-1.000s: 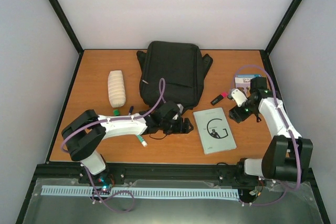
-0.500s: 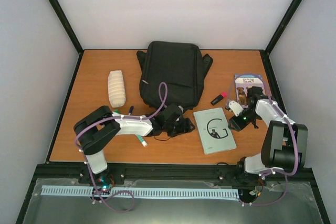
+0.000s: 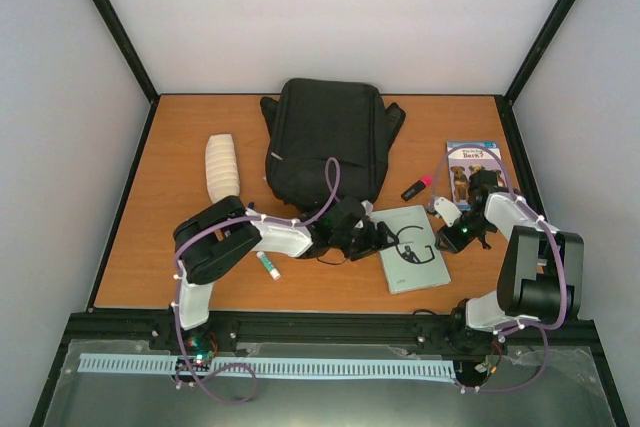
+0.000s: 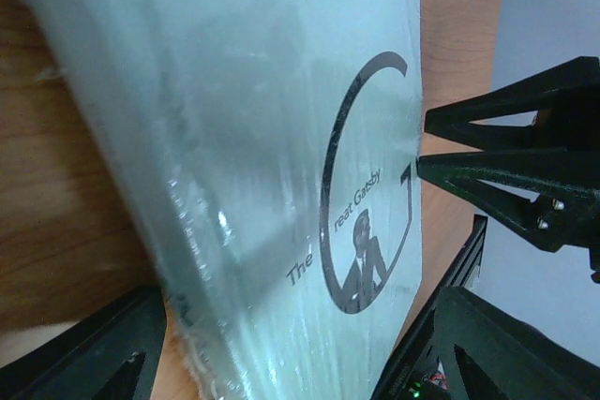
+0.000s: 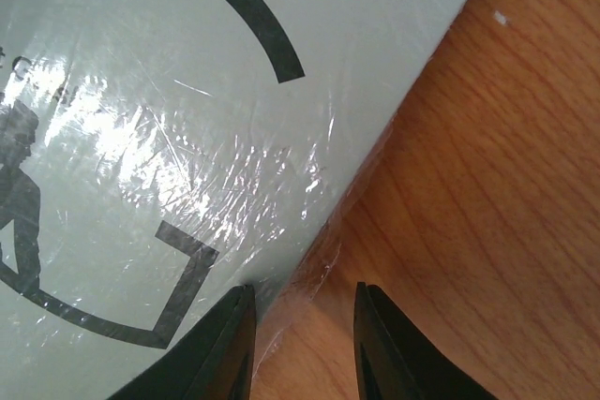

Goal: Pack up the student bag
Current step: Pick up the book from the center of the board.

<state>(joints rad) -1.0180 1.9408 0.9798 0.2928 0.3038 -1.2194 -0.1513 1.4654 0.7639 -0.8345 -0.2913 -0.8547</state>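
Note:
The student bag point(image 3: 325, 142), a big black backpack, lies at the back middle of the table. In front of it lies a pale green plastic-wrapped book, "The Great Gatsby" point(image 3: 408, 250) point(image 4: 281, 138). My left gripper point(image 3: 385, 239) point(image 4: 291, 362) is at the book's left edge, jaws wide open with the book's near end between the fingers. My right gripper point(image 3: 448, 237) point(image 5: 305, 353) is at the book's right edge, partly open. One of its fingers is over the cover and the other over bare wood. Its black fingertips point(image 4: 431, 166) also show in the left wrist view.
A white ribbed roll point(image 3: 222, 167) lies left of the bag. A green-capped marker point(image 3: 268, 264) sits under my left arm. A pink and black stick point(image 3: 416, 188) and a dog picture book point(image 3: 470, 165) lie at the right. Black frame rails border the table.
My left arm has swung right from the bag's front to the green book. My right gripper has come down to the book's right edge and its jaws have narrowed.

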